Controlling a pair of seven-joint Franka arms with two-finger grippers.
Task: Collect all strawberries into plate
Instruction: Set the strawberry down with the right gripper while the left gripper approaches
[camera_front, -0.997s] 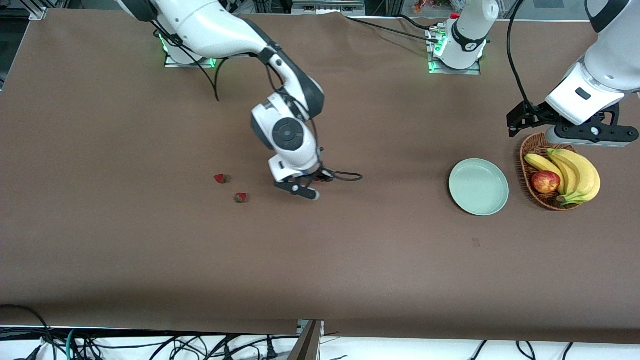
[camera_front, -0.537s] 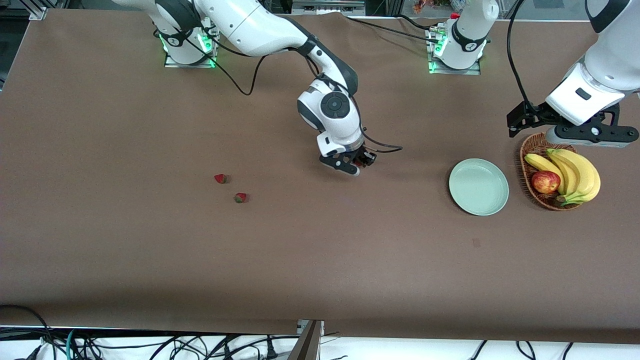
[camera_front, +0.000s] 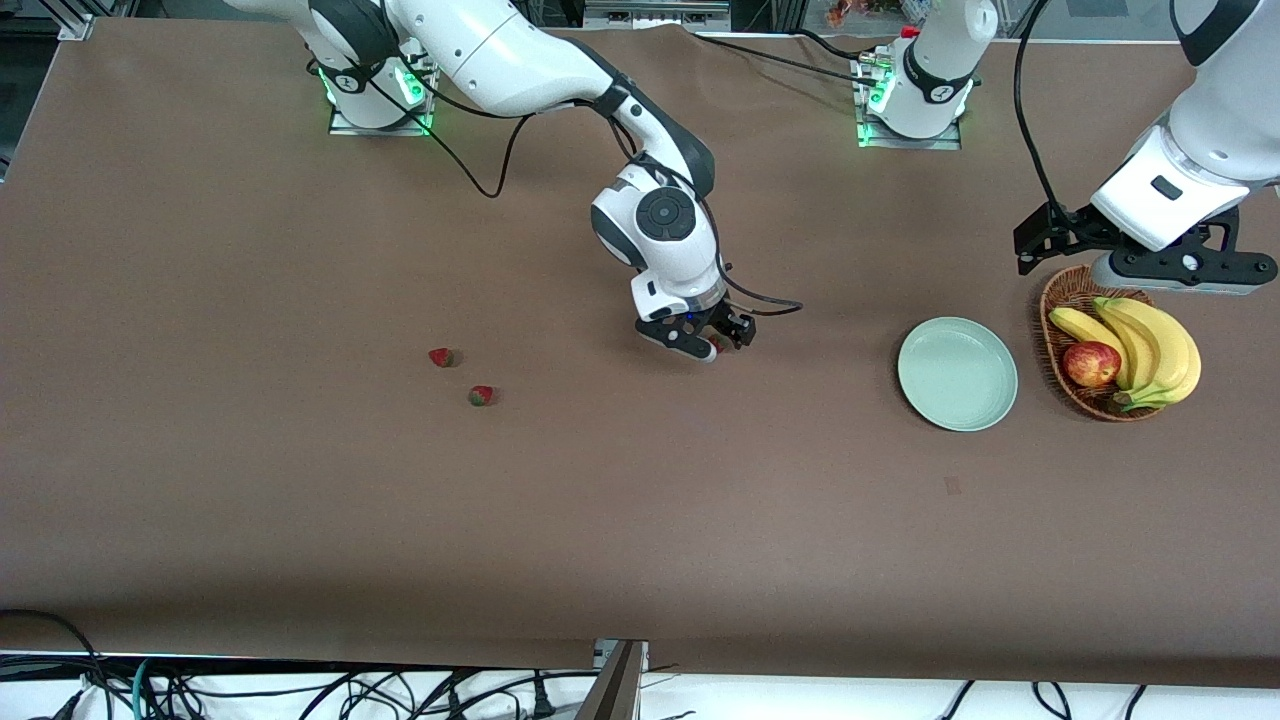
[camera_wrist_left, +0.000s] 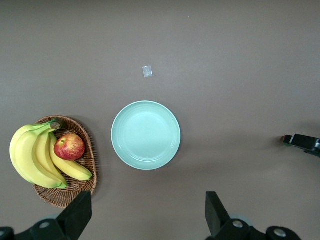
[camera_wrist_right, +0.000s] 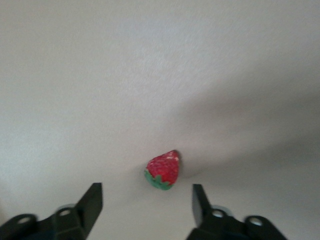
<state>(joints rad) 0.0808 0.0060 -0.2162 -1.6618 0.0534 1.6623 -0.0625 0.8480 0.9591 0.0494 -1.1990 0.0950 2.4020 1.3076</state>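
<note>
Front view, right gripper (camera_front: 712, 345): I see it low over the middle of the table (camera_front: 300, 520), well short of the plate (camera_front: 957, 373). A bit of red shows at its tips, but I cannot tell from here if that berry is held.
Front view, other strawberries: two lie on the table toward the right arm's end, one (camera_front: 441, 357) a little farther from the camera than the other (camera_front: 481, 396), close together.
Front view, plate: it sits toward the left arm's end of the table, just beside the basket (camera_front: 1075, 385) with bananas (camera_front: 1150, 345) and an apple (camera_front: 1091, 363). It has nothing in it.
Front view, left gripper (camera_front: 1150, 262): it waits up over the basket's edge.
Left wrist view, left gripper (camera_wrist_left: 145, 212): the two fingers stand wide apart and hold nothing. The plate (camera_wrist_left: 145, 135) is bare under it.
Right wrist view, right gripper (camera_wrist_right: 146, 202): the fingers are spread apart. A strawberry (camera_wrist_right: 163, 170) lies on the table between them, and neither finger touches it.
My step: I think this berry is loose on the table short of the plate, so I should let it lie and back away toward the other strawberries.
How to do it well: open fully and draw clear without a nudge, since a small berry may roll.
Room to move: the table between here and the plate is bare. I should go back toward the two other strawberries and keep clear of the left gripper and the basket.
</note>
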